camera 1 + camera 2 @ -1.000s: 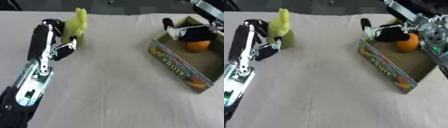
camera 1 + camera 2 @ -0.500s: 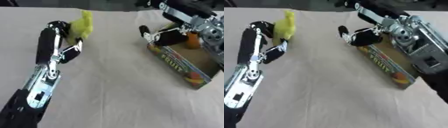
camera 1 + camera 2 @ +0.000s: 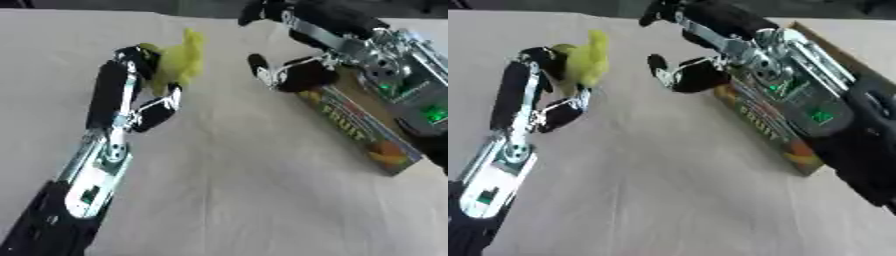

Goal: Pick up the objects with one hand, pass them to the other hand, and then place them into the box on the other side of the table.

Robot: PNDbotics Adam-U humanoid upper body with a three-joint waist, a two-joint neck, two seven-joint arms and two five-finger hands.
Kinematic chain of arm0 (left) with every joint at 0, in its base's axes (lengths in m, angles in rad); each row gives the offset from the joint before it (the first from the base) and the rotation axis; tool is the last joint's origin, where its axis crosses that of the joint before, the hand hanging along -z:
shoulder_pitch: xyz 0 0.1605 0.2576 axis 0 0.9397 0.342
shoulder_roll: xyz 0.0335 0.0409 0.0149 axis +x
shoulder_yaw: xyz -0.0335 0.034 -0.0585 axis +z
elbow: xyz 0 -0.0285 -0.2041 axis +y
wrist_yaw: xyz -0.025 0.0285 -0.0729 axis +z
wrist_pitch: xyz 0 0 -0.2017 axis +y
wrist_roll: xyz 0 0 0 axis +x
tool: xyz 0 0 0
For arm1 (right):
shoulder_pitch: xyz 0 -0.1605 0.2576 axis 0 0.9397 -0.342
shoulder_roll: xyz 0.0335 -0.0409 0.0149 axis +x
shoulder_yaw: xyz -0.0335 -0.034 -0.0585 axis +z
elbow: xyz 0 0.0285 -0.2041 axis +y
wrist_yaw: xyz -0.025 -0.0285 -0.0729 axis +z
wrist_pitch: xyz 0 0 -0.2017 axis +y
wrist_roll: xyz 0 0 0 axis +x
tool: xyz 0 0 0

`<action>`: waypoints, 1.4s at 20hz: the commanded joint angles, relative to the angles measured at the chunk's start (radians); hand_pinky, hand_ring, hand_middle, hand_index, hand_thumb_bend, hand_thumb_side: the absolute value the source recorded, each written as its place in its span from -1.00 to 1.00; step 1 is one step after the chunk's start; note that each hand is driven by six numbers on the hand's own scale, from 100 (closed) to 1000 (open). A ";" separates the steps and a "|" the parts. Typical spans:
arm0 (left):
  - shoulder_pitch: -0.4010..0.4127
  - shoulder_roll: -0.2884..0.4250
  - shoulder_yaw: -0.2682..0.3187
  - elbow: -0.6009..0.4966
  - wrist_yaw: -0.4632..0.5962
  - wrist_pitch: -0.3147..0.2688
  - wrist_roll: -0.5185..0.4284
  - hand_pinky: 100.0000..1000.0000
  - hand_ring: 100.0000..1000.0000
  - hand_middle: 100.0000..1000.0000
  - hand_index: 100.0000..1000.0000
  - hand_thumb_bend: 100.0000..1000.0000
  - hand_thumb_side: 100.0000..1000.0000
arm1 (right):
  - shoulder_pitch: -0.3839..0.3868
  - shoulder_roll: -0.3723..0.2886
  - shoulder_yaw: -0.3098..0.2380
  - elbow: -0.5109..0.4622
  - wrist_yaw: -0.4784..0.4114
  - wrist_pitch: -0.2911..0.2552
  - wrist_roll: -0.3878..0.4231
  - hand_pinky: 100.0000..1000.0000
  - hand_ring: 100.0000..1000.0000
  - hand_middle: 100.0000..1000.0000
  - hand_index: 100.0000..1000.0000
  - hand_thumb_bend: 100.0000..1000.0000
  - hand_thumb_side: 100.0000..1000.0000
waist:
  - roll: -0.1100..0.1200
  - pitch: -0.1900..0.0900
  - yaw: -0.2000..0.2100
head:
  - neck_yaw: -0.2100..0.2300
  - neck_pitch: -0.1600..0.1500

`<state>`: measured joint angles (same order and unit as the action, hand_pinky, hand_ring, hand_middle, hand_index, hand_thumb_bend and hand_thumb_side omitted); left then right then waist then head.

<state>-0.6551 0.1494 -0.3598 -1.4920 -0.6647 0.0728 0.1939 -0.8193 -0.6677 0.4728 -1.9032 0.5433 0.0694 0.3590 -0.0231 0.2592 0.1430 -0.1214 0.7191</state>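
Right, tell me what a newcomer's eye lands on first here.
First the yellow-green object at the far left of the table, with the left hand curled round it. Next the right hand, reaching toward the middle from the box printed FRUIT on the right side. Its fingers hold nothing visible.

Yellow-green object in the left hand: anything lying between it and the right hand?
Nothing: in the left eye view only bare tablecloth separates the yellow-green object, held in the left hand, from the right hand.
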 commanded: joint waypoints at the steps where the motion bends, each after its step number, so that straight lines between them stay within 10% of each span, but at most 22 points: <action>1: -0.028 0.019 0.003 -0.014 0.024 -0.040 -0.029 -0.43 -0.16 -0.19 -0.14 -1.00 -1.00 | -0.024 -0.004 -0.003 -0.017 0.014 -0.089 -0.012 0.84 0.83 0.74 0.67 -1.00 -0.35 | 0.001 -0.032 0.004 | -0.004 0.004; 20: -0.048 0.021 -0.029 -0.100 0.064 -0.111 -0.078 -0.41 -0.16 -0.19 -0.14 -1.00 -1.00 | -0.040 0.058 0.024 0.120 0.088 -0.215 0.016 0.84 0.84 0.78 0.70 -0.96 -0.15 | -0.008 -0.030 0.028 | -0.037 0.007; 28: -0.047 0.016 -0.048 -0.120 0.111 -0.119 -0.094 -0.42 -0.16 -0.19 -0.14 -1.00 -1.00 | -0.042 0.075 0.026 0.152 0.094 -0.207 -0.079 0.83 0.74 0.63 0.61 -0.95 -0.43 | -0.011 -0.029 0.033 | -0.039 0.009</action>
<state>-0.6817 0.1669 -0.3987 -1.5729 -0.5699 -0.0392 0.1015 -0.8458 -0.5896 0.5004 -1.7573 0.6368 -0.1416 0.2974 -0.0367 0.2547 0.1744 -0.1570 0.7274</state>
